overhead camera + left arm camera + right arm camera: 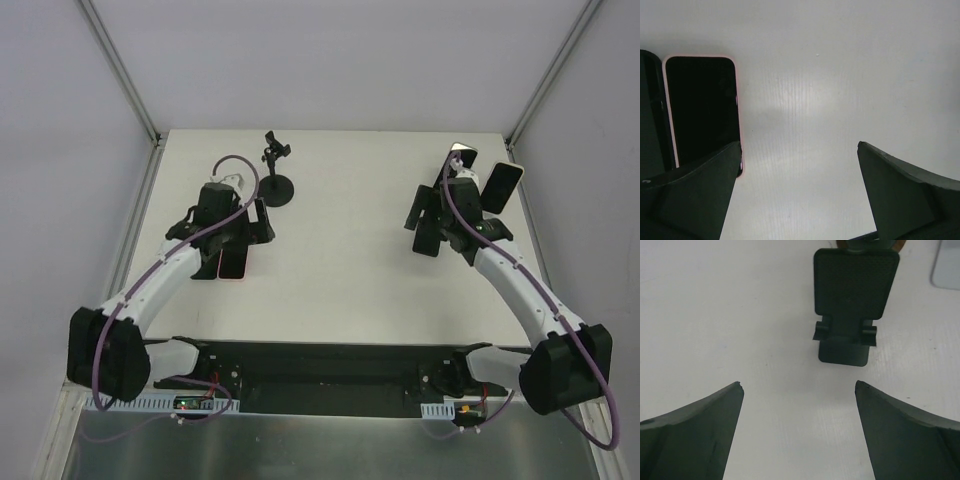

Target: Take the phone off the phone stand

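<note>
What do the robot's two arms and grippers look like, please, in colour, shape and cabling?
The left arm and right arm both have white link shells and bulky black joint housings. A purple cable runs along each and loops free near the wrist. The left gripper and right gripper each have two matte dark, wedge-shaped fingers tapering to a point.
</note>
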